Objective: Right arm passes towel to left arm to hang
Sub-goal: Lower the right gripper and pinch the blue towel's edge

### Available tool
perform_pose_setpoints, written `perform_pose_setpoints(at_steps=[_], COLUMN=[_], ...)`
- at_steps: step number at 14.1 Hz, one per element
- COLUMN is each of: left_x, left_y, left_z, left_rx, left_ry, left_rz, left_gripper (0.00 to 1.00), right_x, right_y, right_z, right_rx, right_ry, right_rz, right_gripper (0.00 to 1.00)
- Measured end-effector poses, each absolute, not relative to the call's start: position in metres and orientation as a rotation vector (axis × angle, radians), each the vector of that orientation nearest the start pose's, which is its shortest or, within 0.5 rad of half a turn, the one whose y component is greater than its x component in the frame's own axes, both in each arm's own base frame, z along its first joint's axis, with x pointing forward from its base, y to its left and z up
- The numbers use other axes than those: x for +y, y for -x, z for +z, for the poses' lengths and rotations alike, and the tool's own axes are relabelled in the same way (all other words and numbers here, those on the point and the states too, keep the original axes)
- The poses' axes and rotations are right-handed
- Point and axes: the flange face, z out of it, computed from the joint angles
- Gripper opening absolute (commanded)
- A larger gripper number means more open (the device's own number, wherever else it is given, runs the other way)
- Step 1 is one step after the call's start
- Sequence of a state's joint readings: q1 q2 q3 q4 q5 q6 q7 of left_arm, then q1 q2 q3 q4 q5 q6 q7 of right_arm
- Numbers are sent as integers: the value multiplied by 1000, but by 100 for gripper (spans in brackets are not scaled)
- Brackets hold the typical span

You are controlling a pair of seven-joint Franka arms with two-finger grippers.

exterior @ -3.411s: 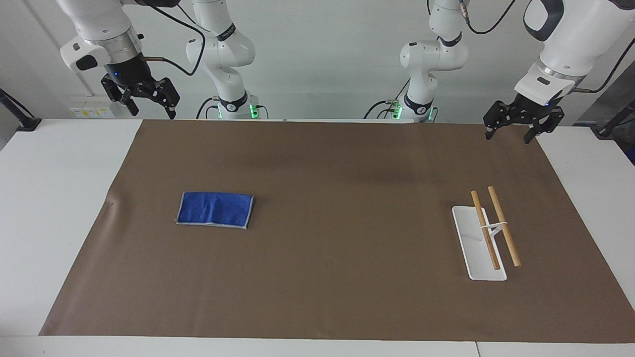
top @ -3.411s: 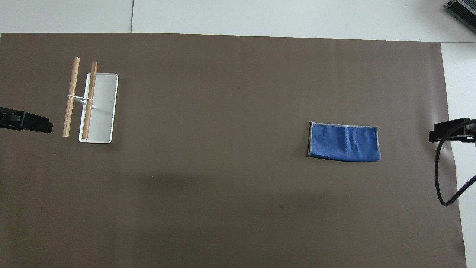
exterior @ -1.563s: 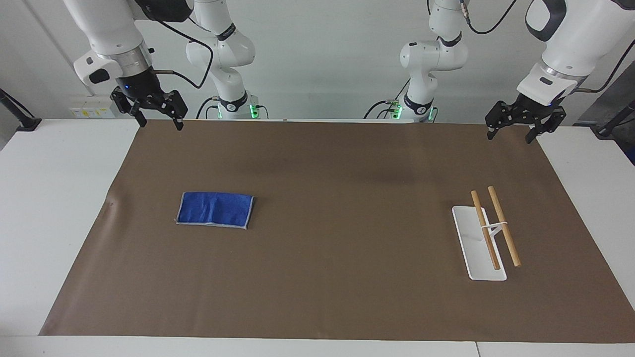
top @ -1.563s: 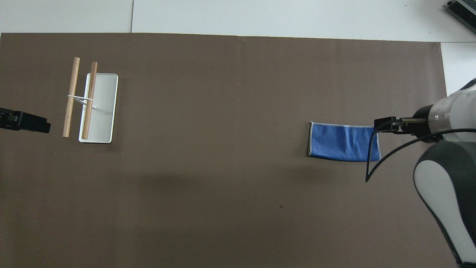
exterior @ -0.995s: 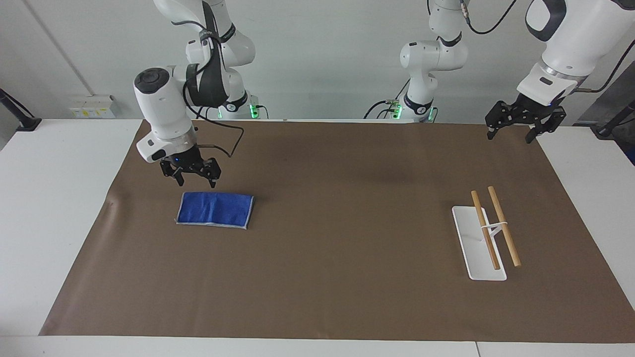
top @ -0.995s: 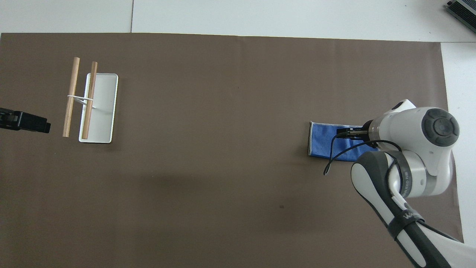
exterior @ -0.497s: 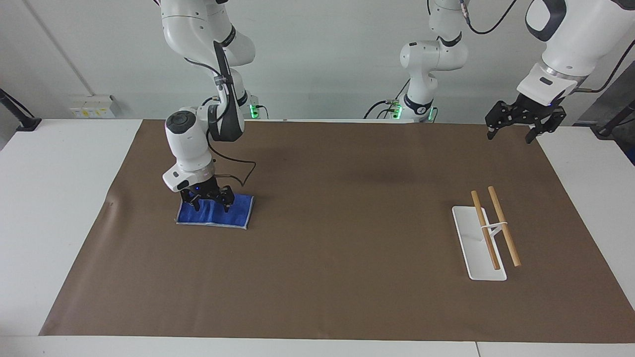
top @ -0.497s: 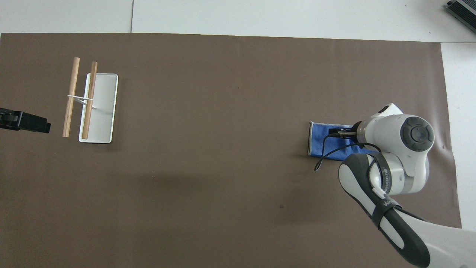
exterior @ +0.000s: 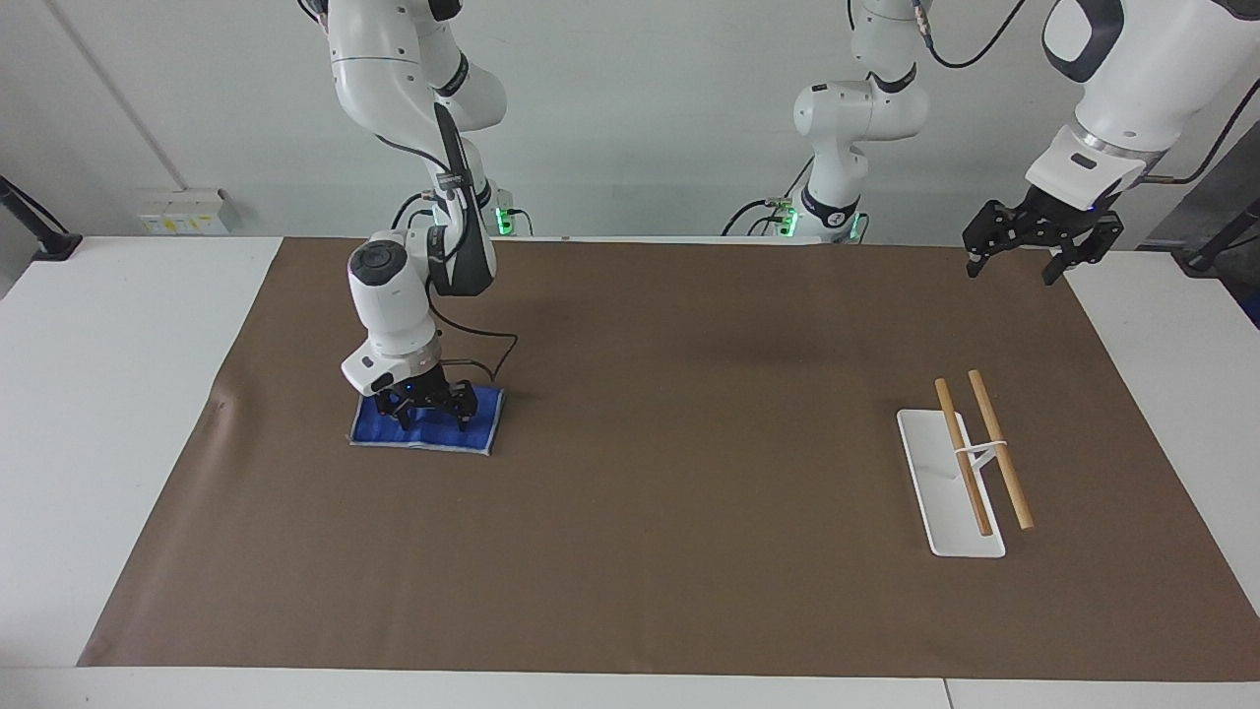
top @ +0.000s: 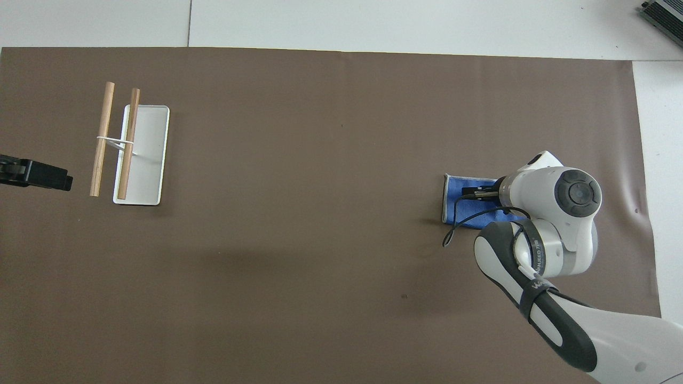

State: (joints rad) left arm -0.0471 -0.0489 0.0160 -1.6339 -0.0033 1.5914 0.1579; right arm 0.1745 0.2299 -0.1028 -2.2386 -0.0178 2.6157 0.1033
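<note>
While the small folded royal-blue cloth towel (exterior: 425,421) lies flat on the brown table mat (exterior: 650,473) toward the right arm's end, I find the black clawed right gripper (exterior: 431,411) down on it, jaws spread wide, fingertips at the cloth, nothing lifted. The left gripper (exterior: 1019,258) waits, open and empty, over the mat's corner, just beside the white rack with two wooden bars (exterior: 970,463).
</note>
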Motion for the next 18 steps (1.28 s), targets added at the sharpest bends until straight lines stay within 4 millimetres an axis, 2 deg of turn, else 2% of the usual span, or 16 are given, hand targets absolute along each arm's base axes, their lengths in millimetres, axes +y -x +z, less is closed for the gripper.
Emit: perform_pose_setpoints(at_steps=[5, 10, 11, 13, 15, 16, 18], left_x=[-17, -17, -17, -17, -17, -17, -17], left_y=[-540, -540, -540, -540, -540, -540, -540], left_z=[623, 623, 623, 623, 623, 623, 623], left_rx=[297, 297, 297, 297, 297, 297, 297], left_ry=[3131, 3131, 3131, 3131, 3131, 3131, 3131], left_rz=[-10, -10, -10, -10, -10, -10, -10], left_gripper=[100, 100, 100, 100, 100, 100, 100], right_x=[14, 19, 19, 19, 19, 19, 20], right_y=[-558, -556, -556, -555, -555, -555, -555], right_z=[280, 278, 277, 277, 279, 282, 287], right_rx=[51, 60, 59, 49, 45, 44, 42], right_ry=[3154, 3135, 3135, 3136, 3135, 3134, 3133], right_rz=[-230, -219, -217, -214, -219, -226, -225], right_gripper=[100, 100, 94, 48, 9, 0, 0])
